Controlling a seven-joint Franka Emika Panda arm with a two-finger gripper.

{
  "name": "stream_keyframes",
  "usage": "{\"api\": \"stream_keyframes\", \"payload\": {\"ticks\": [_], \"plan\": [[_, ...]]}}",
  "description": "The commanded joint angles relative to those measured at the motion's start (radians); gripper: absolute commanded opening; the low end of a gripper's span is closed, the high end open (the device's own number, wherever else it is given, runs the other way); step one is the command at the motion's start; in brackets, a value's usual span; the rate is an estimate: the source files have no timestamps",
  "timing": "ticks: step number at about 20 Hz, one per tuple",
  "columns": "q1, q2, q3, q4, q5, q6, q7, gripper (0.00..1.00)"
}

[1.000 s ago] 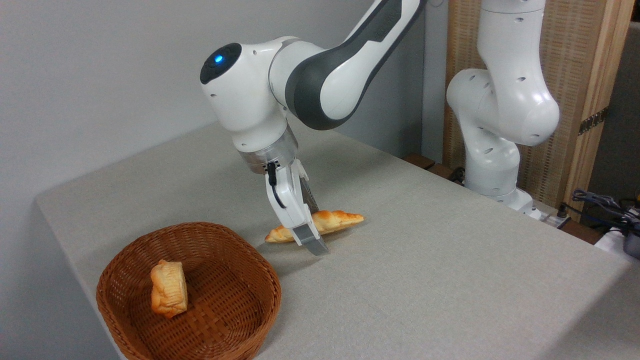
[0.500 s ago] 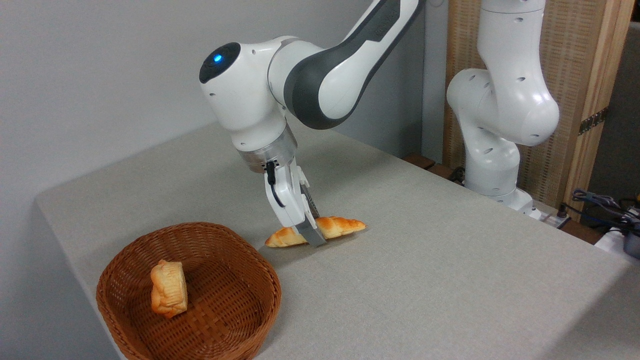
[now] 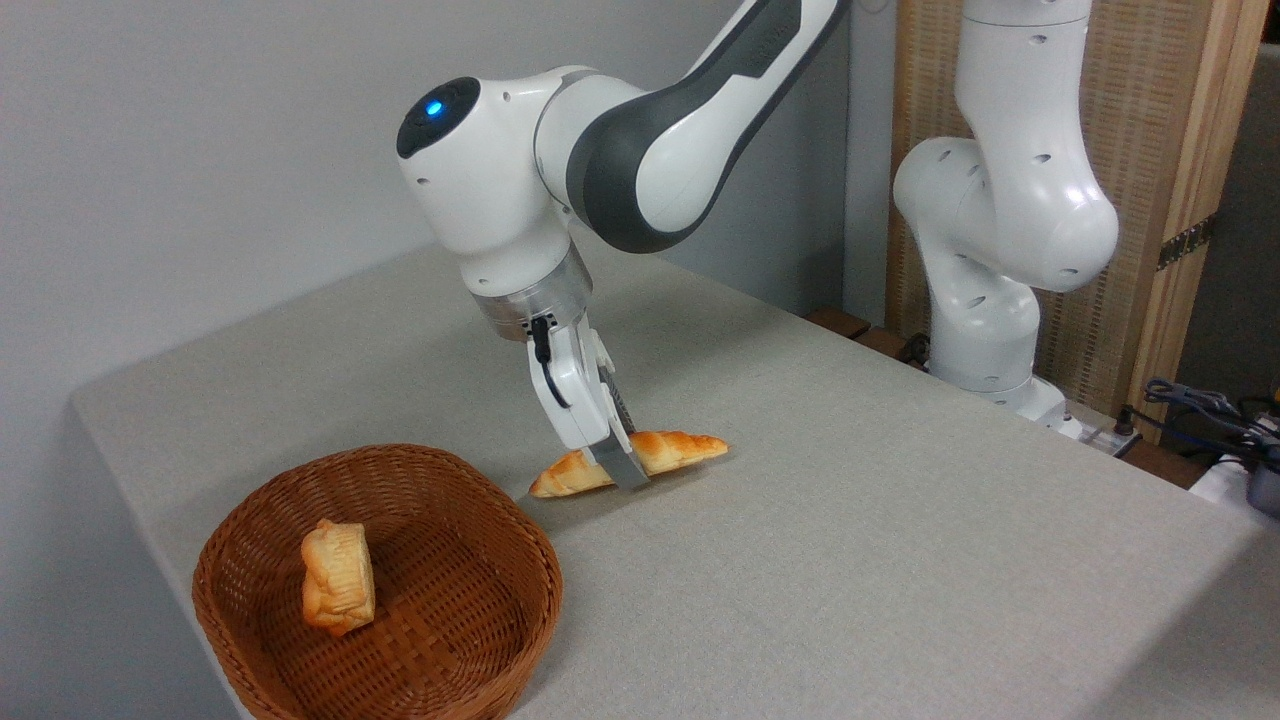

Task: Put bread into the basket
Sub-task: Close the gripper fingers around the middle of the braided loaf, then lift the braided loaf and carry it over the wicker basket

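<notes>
The bread (image 3: 676,450), a long golden-orange braided loaf, lies just right of the basket, its left tip low and its right tip slightly higher. My gripper (image 3: 622,463) comes down on its middle, fingers shut on the loaf; the near finger (image 3: 620,462) covers its centre and the far finger is hidden behind. The loaf still touches the table. The basket (image 3: 538,565), a round brown wicker bowl, stands at the front left corner of the table.
A small pale pastry chunk (image 3: 338,590) lies inside the basket on its left side. The white base of my arm (image 3: 995,230) stands at the table's far right edge. Cables (image 3: 1200,405) hang off the right side. The wall is close behind.
The fingers have closed onto the loaf. The loaf has barely moved.
</notes>
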Motion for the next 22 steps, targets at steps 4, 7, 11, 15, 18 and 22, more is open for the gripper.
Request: {"api": "stream_keyframes", "payload": {"ticks": [4,7,11,15,18,22], "plan": [[-0.008,-0.019,0.012,0.006,0.0,-0.014,-0.019,0.44],[-0.008,-0.025,0.015,0.008,0.0,-0.015,-0.022,0.44],[0.002,-0.033,0.022,0.064,0.0,-0.052,-0.019,0.44],[0.009,-0.034,0.038,0.111,0.002,-0.081,-0.02,0.44],[0.008,-0.031,0.061,0.184,-0.012,-0.08,-0.022,0.45],[0.009,-0.022,0.092,0.244,-0.026,-0.033,-0.026,0.45]]}}
